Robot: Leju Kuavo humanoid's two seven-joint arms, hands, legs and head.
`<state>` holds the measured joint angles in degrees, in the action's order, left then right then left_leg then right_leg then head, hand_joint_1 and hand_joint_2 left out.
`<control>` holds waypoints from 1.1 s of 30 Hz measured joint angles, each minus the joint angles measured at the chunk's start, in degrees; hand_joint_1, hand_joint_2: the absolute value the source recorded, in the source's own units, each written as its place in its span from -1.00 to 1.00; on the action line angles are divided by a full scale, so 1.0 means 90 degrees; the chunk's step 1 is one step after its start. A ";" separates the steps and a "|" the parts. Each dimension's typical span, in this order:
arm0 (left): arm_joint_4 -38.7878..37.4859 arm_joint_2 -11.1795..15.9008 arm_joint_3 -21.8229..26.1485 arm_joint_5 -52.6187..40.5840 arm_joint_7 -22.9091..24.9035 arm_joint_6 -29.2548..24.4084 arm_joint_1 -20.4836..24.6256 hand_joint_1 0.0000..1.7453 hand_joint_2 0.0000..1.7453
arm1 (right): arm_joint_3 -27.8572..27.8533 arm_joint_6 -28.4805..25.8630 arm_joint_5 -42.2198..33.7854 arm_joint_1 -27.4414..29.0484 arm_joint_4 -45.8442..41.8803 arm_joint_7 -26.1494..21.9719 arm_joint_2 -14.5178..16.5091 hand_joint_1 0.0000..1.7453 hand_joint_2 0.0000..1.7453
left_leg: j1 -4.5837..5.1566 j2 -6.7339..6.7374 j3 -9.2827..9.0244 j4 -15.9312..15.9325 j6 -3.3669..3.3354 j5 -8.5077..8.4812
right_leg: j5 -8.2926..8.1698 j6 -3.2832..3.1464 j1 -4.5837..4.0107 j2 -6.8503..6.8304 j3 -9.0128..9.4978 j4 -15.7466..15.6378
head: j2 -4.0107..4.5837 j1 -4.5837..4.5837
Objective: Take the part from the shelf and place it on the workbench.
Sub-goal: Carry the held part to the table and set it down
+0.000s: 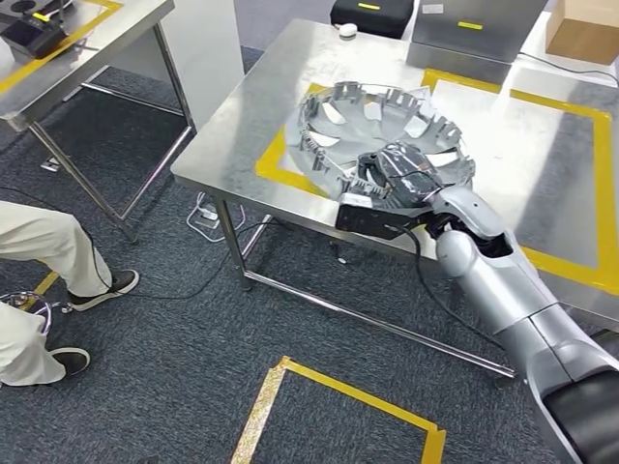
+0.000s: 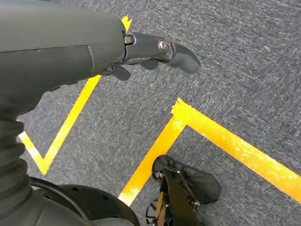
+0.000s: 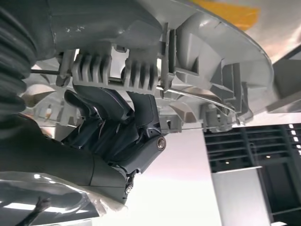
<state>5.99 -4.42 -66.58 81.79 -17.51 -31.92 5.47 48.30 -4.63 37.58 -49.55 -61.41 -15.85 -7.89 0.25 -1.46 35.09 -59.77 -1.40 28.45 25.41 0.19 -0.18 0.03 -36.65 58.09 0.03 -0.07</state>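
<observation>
Silver-grey part: a round, spoked plastic wheel cover (image 1: 372, 130) with clip tabs round its rim; I see it lying over the near-left corner of the yellow tape rectangle (image 1: 599, 193) on the stainless-steel workbench (image 1: 292, 87), tilted, its near rim raised where my hand holds it.
Right hand: the dark-fingered right hand (image 1: 391, 179) on the silver arm grips the near rim of the part; in the right wrist view the fingers (image 3: 106, 117) curl around the ribbed rim from beneath, so the hand is closed on the part.
Left hand: the left hand (image 2: 142, 52) hangs over grey carpet and yellow floor tape, fingers extended and holding nothing.
Stage, as I judge it: the part is at the workbench but not yet released or lying flat.
Risk 1: the part sits close to the bench's front edge; if I let go while it is tilted, it could slide or tip off toward the floor.
Risk 2: fingers hooked under the rim may catch on the clip tabs as I pull the hand out, dragging the part off its mark.
Risk 3: a person's legs in light trousers (image 1: 44, 251) are well apart to the left; a falling part could roll that way.
</observation>
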 joint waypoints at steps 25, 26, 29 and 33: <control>0.0031 0.0022 -0.0392 -0.0219 -0.0182 -0.0032 0.0105 -1.00 1.00 | -0.1074 -0.0842 0.0421 -0.0942 0.2910 0.0844 0.0330 1.00 1.00 | -0.0071 0.0038 0.0010 0.0016 -0.0029 -0.0146 | 0.0159 0.0169 0.0108 0.0013 -0.0302 0.0661 | 0.0001 -0.0053; 0.0032 0.0020 -0.0413 -0.0237 -0.0174 -0.0037 0.0112 -1.00 1.00 | -0.1080 -0.0849 0.0478 -0.1003 0.3005 0.0915 0.0336 1.00 1.00 | -0.0065 0.0038 0.0017 0.0013 -0.0008 -0.0139 | 0.0072 0.0153 0.0091 0.0012 -0.0136 0.0329 | 0.0001 -0.0051; 0.0037 0.0011 -0.0492 -0.0274 -0.0158 -0.0051 0.0115 -1.00 1.00 | -0.1091 -0.0882 0.0660 -0.1081 0.3286 0.1077 0.0362 1.00 1.00 | -0.0058 0.0037 0.0037 0.0025 0.0066 -0.0155 | 0.0101 0.0132 0.0068 0.0014 0.0012 0.0075 | 0.0001 -0.0045; 0.0039 0.0019 -0.0542 -0.0288 -0.0154 -0.0054 0.0116 -1.00 1.00 | -0.1122 -0.0901 0.0806 -0.1123 0.3513 0.1164 0.0398 1.00 1.00 | -0.0056 0.0074 0.0280 -0.0560 0.0163 0.0254 | 0.0082 0.0038 0.0115 -0.0001 0.0052 0.0023 | 0.0000 -0.0060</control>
<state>6.34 -4.25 -71.46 79.19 -18.90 -32.41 6.51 38.21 -12.74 44.83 -59.66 -29.79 -5.38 -4.31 -0.25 -0.79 37.61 -64.81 0.07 30.73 26.14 0.53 0.85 0.03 -36.18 58.29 0.03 -0.61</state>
